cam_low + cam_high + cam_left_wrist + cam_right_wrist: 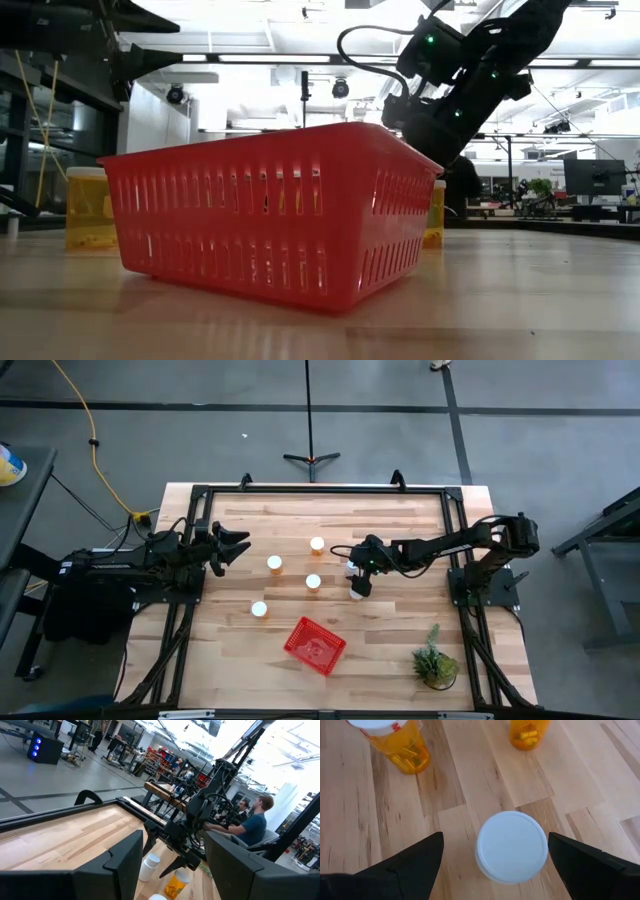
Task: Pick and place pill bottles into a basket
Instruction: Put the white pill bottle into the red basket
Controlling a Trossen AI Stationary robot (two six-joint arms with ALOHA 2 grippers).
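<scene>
The white-capped pill bottle (512,846) stands upright on the tabletop (470,775), centred between my released right pincer (495,857), so I should sink squarely before clenching, then carry it to the red basket (315,645) nearby; my left pincer (236,547) waits, released

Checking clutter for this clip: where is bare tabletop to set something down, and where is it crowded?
Bare wood runs along the table front-left of the basket, and between basket and potted plant. The far strip beyond the pill bottles is free too. The middle is crowded: bottles stand close together there, and the right gripper hangs open over one. The left gripper waits open at the left edge.
</scene>
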